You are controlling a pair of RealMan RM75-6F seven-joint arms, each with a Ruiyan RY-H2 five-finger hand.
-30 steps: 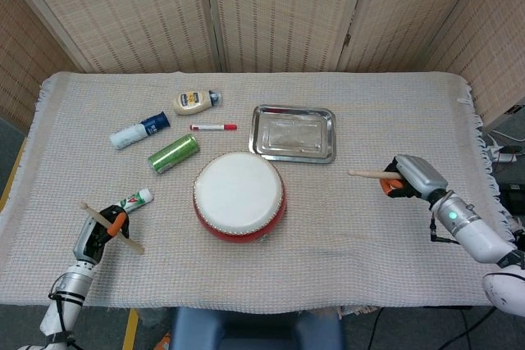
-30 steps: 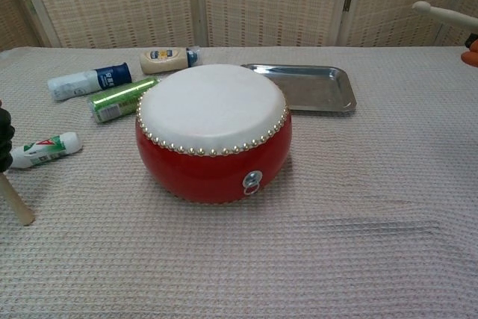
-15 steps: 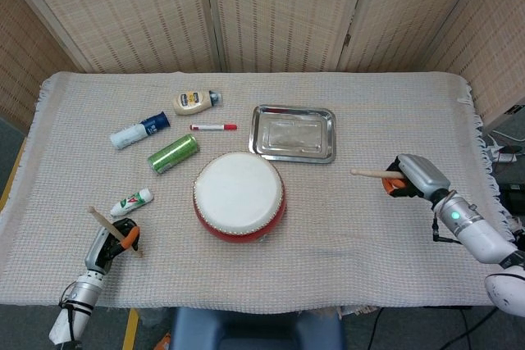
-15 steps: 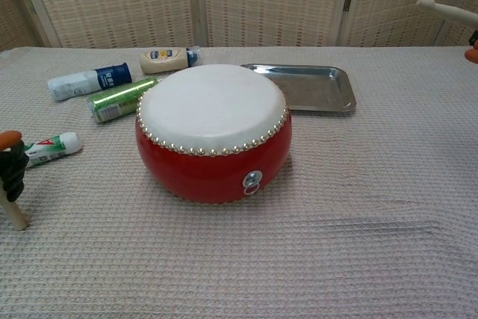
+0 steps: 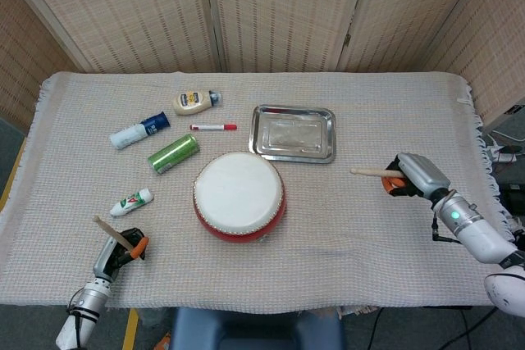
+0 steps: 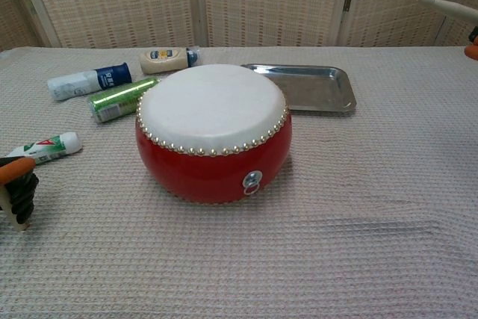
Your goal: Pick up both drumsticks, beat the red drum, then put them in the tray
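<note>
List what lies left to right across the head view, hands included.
left hand with drumstick → green can → red drum → tray → right hand.

silver arms, blk/orange fingers, green LED

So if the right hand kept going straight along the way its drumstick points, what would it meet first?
Probably the red drum. The right hand holds its drumstick pointing leftward, roughly toward the drum's far edge, just short of the tray. Height is unclear, so it might pass above.
</note>
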